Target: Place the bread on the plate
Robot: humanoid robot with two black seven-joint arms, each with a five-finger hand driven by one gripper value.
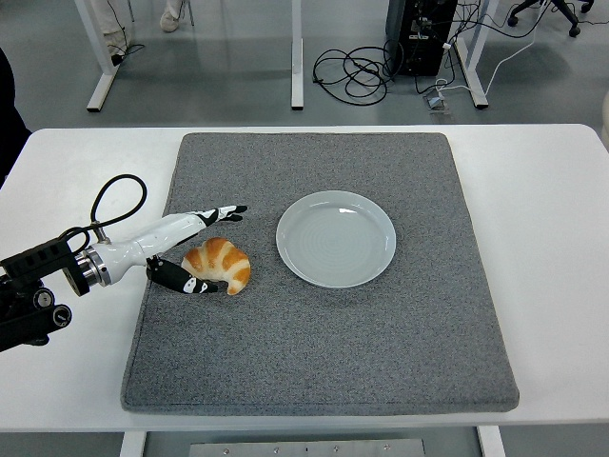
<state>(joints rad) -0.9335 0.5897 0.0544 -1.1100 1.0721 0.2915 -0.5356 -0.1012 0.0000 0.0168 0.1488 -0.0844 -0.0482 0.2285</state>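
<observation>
A golden croissant point(221, 264) lies on the grey mat, left of the empty pale plate point(336, 238). My left hand point(206, 249) reaches in from the left and straddles the bread. Its upper fingers point(225, 213) stretch out just above the croissant, and the thumb point(184, 283) lies against its lower left end. The fingers are spread around the bread without closing on it. The right arm is out of view.
The grey mat point(381, 343) covers most of the white table point(542, 219). A black cable loop point(119, 195) arches over my left forearm. A person's dark sleeve point(8, 105) shows at the left edge. Cables and desk legs lie on the floor beyond.
</observation>
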